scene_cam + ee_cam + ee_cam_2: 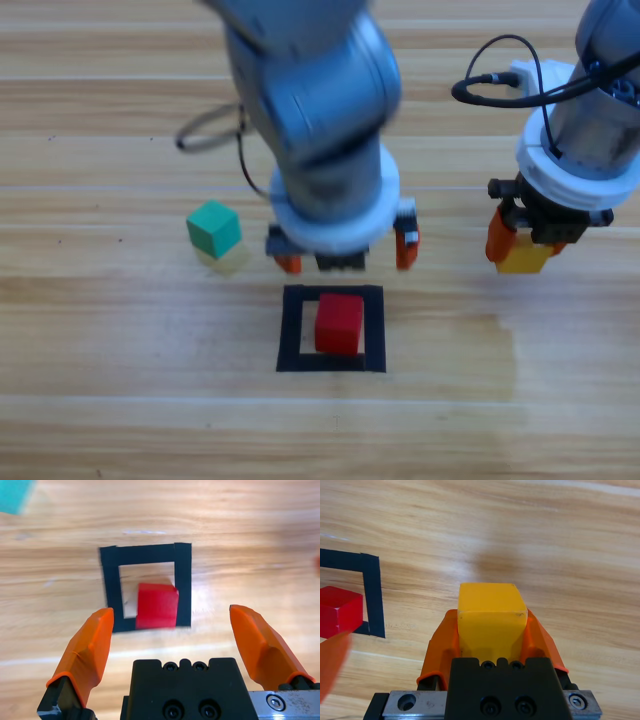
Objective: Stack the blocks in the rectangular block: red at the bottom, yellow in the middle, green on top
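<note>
We counted three cubes, one tape outline, two tools. The red cube (340, 323) sat inside the black tape square (292, 330), off-centre toward its 4 o'clock corner in the high view, slightly turned against the tape edges; a cube has no long axis, and it rested flat on the tabletop (120, 420). The tape square was nearly square, sides roughly in line with the wood grain, wood showing in its hollow.

The left tool (345, 255) hung just at 12 o'clock of the square, jaws spread wide and released, nothing between them; in its wrist view the red cube lay ahead between the two orange jaws, not touched.

The yellow cube (525, 257) was well apart at 3 o'clock of the square, clenched in the right tool (530, 245), jaws pressed on two opposite faces. It was lifted off the tabletop.

The green cube (214, 228) stood at 10 o'clock of the square, free, near the left tool but apart. We saw black cables (490, 80) looping at the right arm.
</note>
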Controlling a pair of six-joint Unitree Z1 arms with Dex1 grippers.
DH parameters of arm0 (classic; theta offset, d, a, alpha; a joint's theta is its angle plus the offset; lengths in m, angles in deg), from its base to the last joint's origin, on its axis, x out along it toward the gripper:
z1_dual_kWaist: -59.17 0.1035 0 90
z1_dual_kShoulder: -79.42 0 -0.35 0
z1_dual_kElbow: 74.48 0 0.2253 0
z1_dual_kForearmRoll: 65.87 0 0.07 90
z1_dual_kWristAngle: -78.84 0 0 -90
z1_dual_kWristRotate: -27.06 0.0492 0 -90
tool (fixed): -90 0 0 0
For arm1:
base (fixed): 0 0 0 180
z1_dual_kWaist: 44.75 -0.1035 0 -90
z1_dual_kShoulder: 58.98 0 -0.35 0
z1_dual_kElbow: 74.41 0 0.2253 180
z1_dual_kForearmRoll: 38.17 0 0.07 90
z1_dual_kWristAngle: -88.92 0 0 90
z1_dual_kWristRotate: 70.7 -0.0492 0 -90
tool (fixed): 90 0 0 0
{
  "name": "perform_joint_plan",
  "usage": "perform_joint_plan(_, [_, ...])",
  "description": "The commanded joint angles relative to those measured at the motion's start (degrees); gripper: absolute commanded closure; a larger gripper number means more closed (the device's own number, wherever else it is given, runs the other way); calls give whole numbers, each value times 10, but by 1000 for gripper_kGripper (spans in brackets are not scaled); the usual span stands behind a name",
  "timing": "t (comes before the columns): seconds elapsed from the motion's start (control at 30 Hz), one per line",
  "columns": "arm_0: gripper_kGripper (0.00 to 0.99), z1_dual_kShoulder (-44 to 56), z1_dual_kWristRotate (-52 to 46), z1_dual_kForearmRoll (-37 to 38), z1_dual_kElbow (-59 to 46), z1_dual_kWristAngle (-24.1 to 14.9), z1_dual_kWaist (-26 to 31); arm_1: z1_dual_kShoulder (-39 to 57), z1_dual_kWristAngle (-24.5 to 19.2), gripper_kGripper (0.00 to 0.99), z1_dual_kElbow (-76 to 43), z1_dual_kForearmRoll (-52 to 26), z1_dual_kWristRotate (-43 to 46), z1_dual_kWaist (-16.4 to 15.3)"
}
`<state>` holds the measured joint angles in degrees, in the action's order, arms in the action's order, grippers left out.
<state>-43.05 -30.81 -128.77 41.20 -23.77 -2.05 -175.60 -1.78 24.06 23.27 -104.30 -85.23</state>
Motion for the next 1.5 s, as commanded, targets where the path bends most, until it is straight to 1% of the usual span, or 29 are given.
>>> perform_joint_plan(0.03, [0,119,21,-71,8,-37,-7,23,-4,990,-19,8,-19,-33])
perform_joint_plan(0.1, [0,162,43,-95,11,-47,13,16,2,990,-12,15,-31,-49])
perform_joint_plan(0.17, [8,198,102,-96,11,-47,44,5,11,990,-3,17,-45,-64])
perform_joint_plan(0.2, [21,209,135,-97,9,-44,61,1,13,990,0,17,-48,-72])
perform_joint_plan(0.27, [42,220,208,-96,0,-24,104,-4,16,990,9,17,-56,-86])
perform_joint_plan(0.3, [53,226,229,-96,-12,-27,121,-6,16,990,13,17,-63,-93])
perform_joint_plan(0.33, [51,233,249,-93,-29,-26,142,-11,16,990,20,17,-68,-101])
perform_joint_plan(0.4, [54,238,297,-71,-65,-22,166,-16,18,990,33,17,-76,-112])
perform_joint_plan(0.5, [53,251,310,-48,-101,-21,190,-26,24,990,57,17,-90,-130])
perform_joint_plan(0.6, [53,268,317,-14,-138,17,233,-42,23,990,89,22,-105,-144])
perform_joint_plan(0.67, [53,277,331,10,-159,18,241,-61,11,990,123,45,-120,-154])
perform_joint_plan(0.73, [51,276,351,18,-162,36,259,-97,3,990,175,87,-143,-161])
perform_joint_plan(0.77, [50,275,376,24,-163,65,273,-117,4,990,206,115,-154,-162])
perform_joint_plan(0.8, [42,272,389,30,-166,80,279,-139,4,990,243,146,-165,-163])
perform_joint_plan(0.83, [40,265,413,38,-167,102,290,-164,3,990,282,178,-169,-166])
perform_joint_plan(0.87, [40,256,433,39,-166,134,303,-176,3,990,300,190,-174,-170])
perform_joint_plan(0.93, [42,245,453,41,-166,156,313,-179,-6,990,305,190,-179,-179])
perform_joint_plan(1.0, [42,237,486,49,-167,189,324,-178,-37,990,311,190,-195,-193])
perform_joint_plan(1.1, [42,227,533,53,-166,229,342,-176,-39,990,315,190,-214,-195])
perform_joint_plan(1.2, [42,217,554,53,-165,247,355,-178,-33,990,324,190,-220,-195])
perform_joint_plan(1.37, [42,209,566,53,-166,249,364,-182,-12,990,348,190,-229,-195])
perform_joint_plan(1.5, [42,206,574,52,-170,251,373,-192,-8,990,359,191,-240,-195])
